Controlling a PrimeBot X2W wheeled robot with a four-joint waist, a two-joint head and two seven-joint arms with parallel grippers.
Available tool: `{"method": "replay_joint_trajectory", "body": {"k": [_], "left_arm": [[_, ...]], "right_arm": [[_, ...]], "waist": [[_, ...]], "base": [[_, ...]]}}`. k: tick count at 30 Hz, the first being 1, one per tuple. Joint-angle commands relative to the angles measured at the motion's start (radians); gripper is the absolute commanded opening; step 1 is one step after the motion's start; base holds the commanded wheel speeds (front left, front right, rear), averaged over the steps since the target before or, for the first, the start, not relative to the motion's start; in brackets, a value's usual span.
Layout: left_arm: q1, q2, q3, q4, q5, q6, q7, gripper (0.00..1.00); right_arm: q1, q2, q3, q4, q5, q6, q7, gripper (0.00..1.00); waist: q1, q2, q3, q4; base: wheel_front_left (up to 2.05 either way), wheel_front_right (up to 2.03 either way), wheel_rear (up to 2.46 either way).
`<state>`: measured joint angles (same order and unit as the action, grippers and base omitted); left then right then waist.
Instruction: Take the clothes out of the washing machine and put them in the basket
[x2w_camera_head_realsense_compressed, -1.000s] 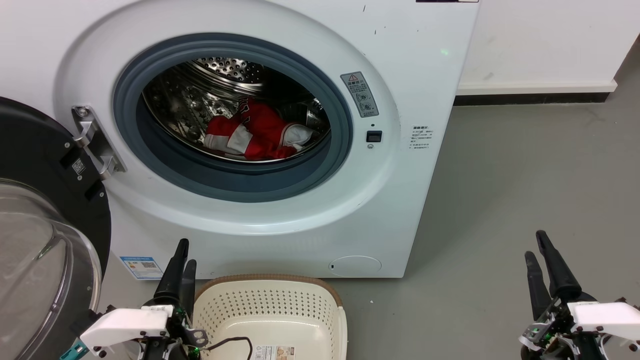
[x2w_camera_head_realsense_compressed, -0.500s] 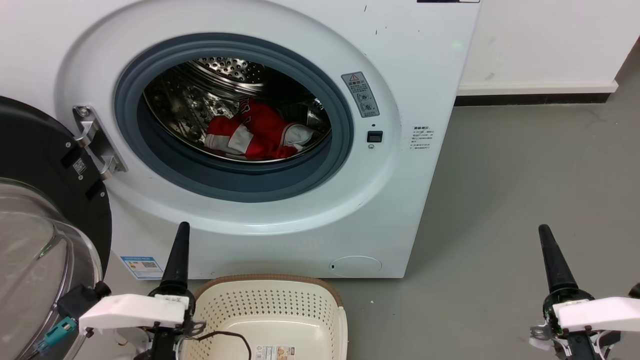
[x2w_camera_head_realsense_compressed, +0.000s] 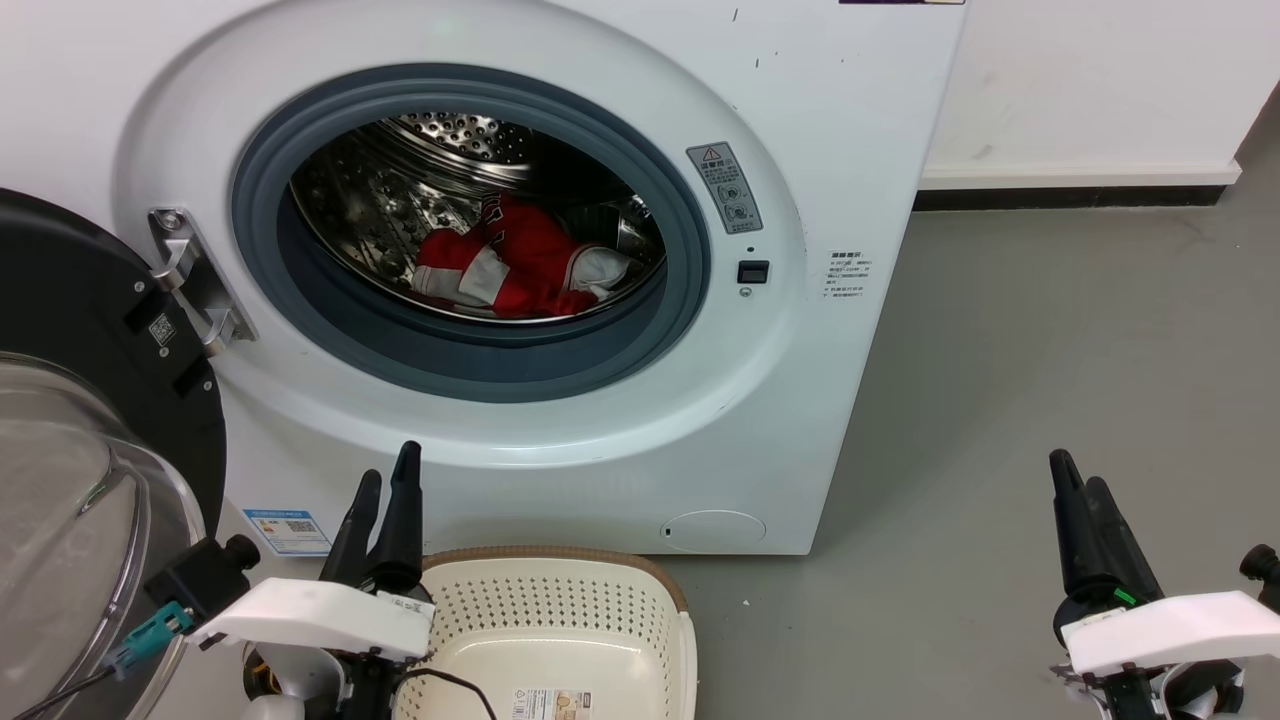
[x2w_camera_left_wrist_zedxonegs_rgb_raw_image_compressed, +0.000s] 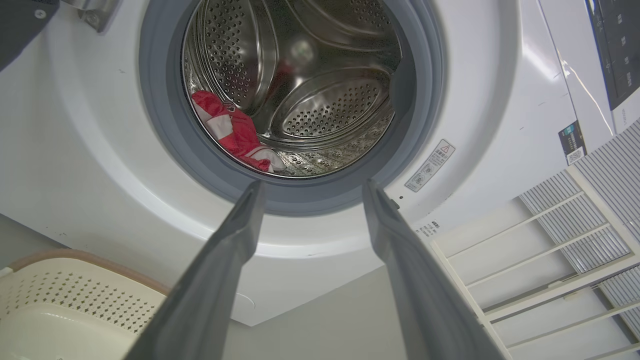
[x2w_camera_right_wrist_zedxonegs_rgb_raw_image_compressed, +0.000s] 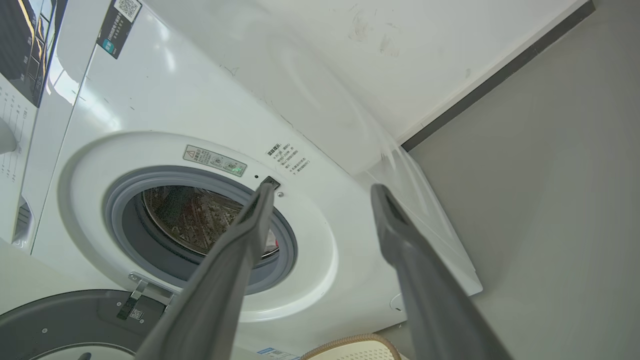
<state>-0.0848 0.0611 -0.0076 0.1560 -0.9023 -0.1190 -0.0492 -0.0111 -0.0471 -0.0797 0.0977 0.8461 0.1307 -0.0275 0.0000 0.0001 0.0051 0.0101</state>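
A grey floor (x2w_camera_head_realsense_compressed: 1000, 380) and a white wall are seen behind the white front-loading washing machine (x2w_camera_head_realsense_compressed: 830, 120), whose black-framed glass door (x2w_camera_head_realsense_compressed: 90, 330) is swung open at its left. Nothing of the task is judged done. The red-and-white garment (x2w_camera_head_realsense_compressed: 520, 265) is seen lying on the bottom of the perforated steel drum (x2w_camera_head_realsense_compressed: 400, 200). No clothes are seen in the visible part of the cream laundry basket (x2w_camera_head_realsense_compressed: 560, 600), which is set on the floor just before the machine's lower front edge. The left gripper (x2w_camera_head_realsense_compressed: 388, 465) is held empty, fingers apart, beside the basket's left rim. The right gripper (x2w_camera_head_realsense_compressed: 1076, 472) is likewise parted and empty, well apart over the floor. Reaching in, grasping, withdrawing and dropping are all left.
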Motion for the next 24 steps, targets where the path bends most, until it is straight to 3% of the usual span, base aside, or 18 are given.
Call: {"method": "replay_joint_trajectory", "body": {"k": [1, 24], "left_arm": [[-0.026, 0.012, -0.009, -0.018, 0.039, 0.003, -0.010, 1.00], [-0.037, 0.061, -0.094, -0.030, 0.356, 0.067, -0.082, 1.00]], "right_arm": [[-0.004, -0.005, 0.000, -0.023, -0.037, 0.000, -0.009, 1.00], [0.036, -0.005, -0.011, -0.099, -0.347, 0.000, -0.013, 1.00]], "waist": [[0.0000, -0.0001, 0.000, 0.000], [0.0000, -0.0001, 0.003, 0.004]], "base": [[0.00, 0.00, 0.00], [0.00, 0.00, 0.00]]}}
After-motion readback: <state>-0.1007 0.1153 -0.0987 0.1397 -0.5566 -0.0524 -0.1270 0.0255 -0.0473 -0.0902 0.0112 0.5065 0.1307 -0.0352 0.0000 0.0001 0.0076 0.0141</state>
